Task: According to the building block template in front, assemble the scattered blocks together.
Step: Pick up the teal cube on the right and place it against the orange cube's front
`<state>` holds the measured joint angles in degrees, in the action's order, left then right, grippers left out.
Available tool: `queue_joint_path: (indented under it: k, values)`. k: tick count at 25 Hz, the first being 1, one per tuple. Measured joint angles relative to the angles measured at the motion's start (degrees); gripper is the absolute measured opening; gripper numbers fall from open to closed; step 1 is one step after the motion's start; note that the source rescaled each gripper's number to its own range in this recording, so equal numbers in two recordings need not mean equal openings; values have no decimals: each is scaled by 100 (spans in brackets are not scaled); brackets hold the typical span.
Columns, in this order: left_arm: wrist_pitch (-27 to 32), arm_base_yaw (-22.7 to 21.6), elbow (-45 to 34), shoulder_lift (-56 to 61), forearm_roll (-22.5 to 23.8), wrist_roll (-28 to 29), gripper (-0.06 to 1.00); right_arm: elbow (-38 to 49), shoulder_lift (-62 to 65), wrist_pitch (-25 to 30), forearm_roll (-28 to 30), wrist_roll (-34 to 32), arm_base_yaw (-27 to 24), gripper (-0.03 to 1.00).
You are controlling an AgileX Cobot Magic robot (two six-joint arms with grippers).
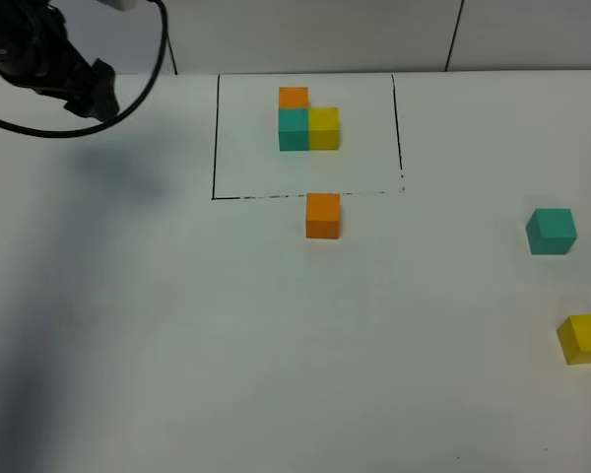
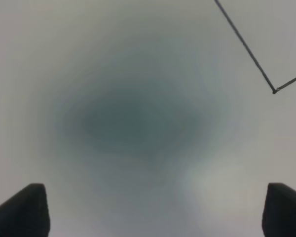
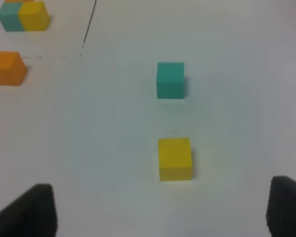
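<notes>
The building block template (image 1: 308, 126) is an orange, teal and yellow cluster inside a thin black-line rectangle at the back of the table. Of the scattered blocks, the orange cube (image 1: 323, 215) sits just in front of the rectangle's front line. The teal cube (image 1: 552, 232) and yellow cube (image 1: 584, 338) lie far right. My left gripper (image 2: 155, 217) is open over bare table, left of the rectangle, its arm (image 1: 49, 59) at the back left. My right gripper (image 3: 158, 212) is open, with the yellow cube (image 3: 175, 158) just ahead of it and the teal cube (image 3: 170, 80) beyond; nothing is between its fingers.
The white tabletop (image 1: 177, 345) spreads wide around the cubes. A corner of the black line (image 2: 274, 91) shows in the left wrist view. The orange cube (image 3: 7, 68) and part of the template (image 3: 23, 16) appear at the edge of the right wrist view.
</notes>
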<state>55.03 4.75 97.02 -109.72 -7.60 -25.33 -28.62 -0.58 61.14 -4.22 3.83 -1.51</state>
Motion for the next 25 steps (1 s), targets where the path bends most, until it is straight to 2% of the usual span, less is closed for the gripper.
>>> queue_joint_path:
  k: [7, 16, 21, 25]
  values:
    - [547, -304, -979, 972, 199, 570, 95, 0, 0, 0, 0, 0, 0, 73]
    - [436, -304, -2867, 3225, 879, 1679, 88, 0, 0, 0, 0, 0, 0, 73]
    - [142, -304, -3951, 4860, 897, 2031, 85, 0, 0, 0, 0, 0, 0, 73]
    - [63, -103, -4684, 6128, 830, 2045, 84, 0, 0, 0, 0, 0, 0, 73]
